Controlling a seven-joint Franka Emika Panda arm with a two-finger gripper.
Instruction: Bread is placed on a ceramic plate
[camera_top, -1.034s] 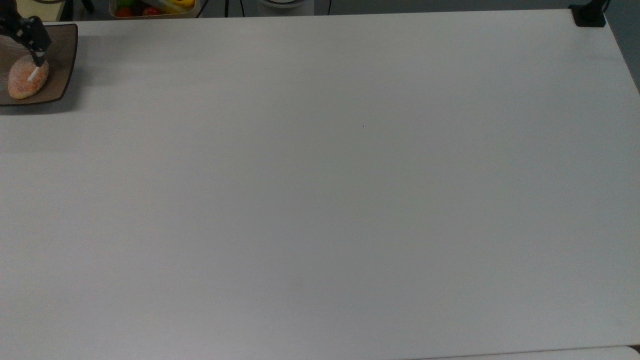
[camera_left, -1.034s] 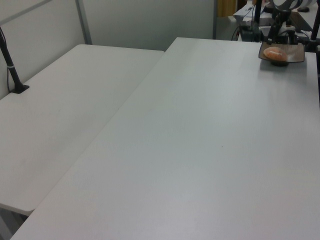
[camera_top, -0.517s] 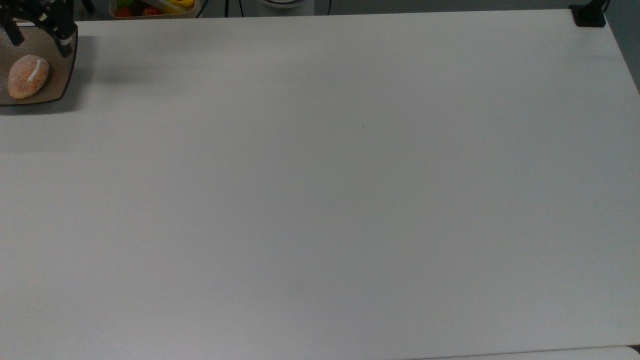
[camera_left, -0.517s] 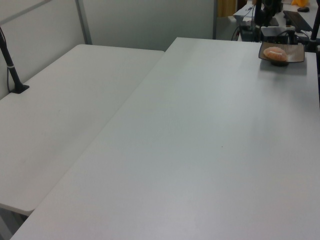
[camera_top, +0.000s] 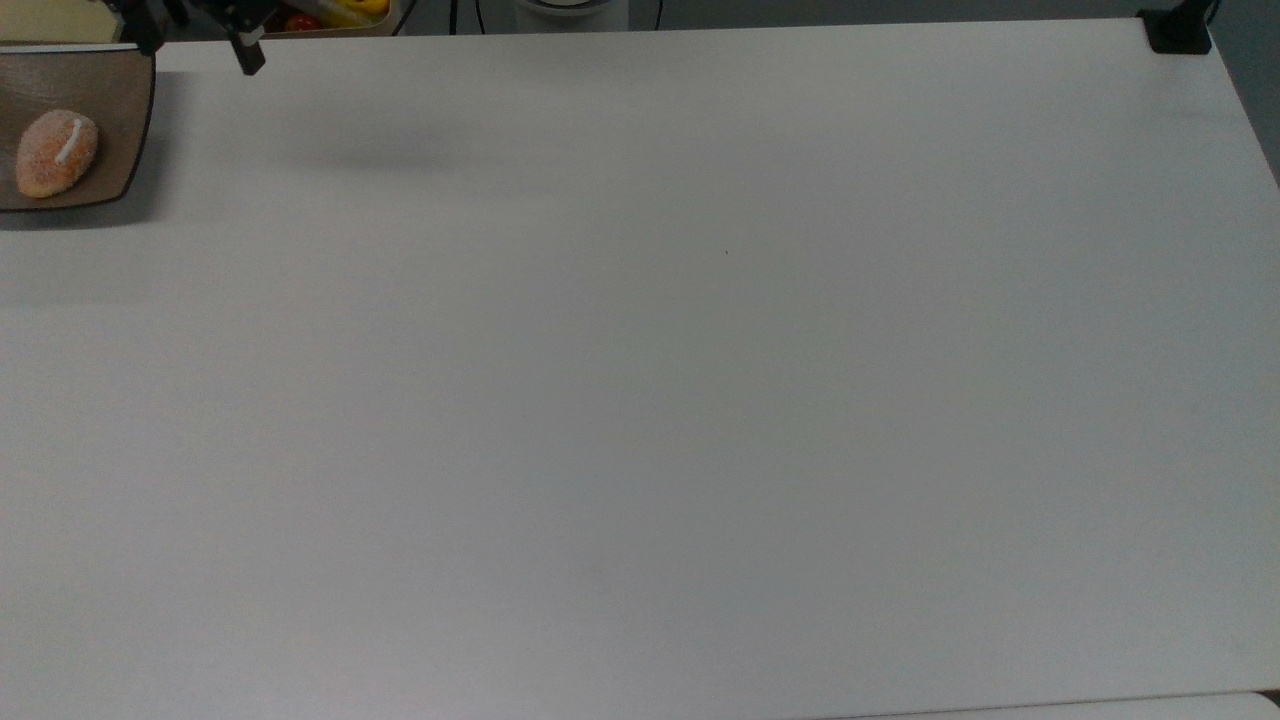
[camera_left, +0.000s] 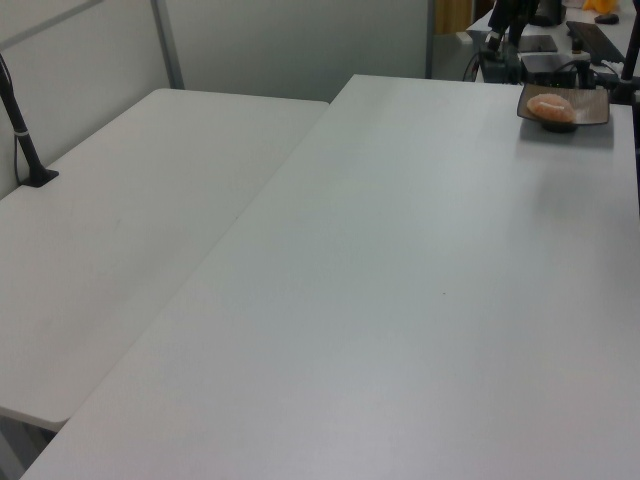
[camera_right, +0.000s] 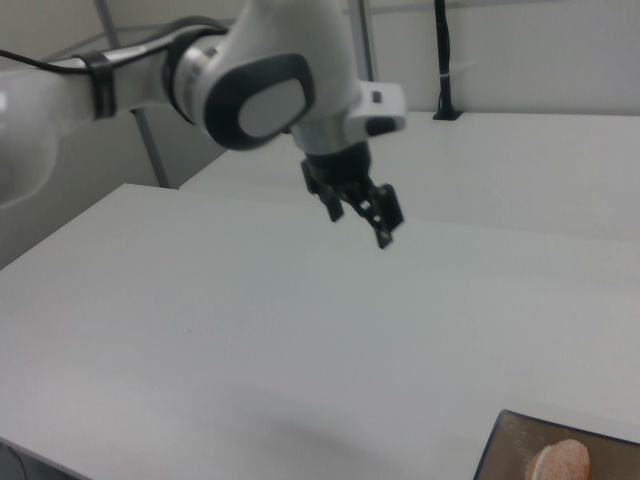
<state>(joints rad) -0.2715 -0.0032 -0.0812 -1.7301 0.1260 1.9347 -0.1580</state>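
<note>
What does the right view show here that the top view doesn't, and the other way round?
Right view alone: the arm's white wrist and links, with the gripper raised above the table. Top view alone: the bread's white stripe, a tray of colourful items beyond the table's far edge, and a black clamp. Both: the bread resting on the ceramic plate, on the white table.

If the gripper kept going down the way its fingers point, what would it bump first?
Probably just the bare white table. The gripper hangs above it, fingers apart and empty, pointing down at a slant. The bread on its plate sits off to the side.
</note>
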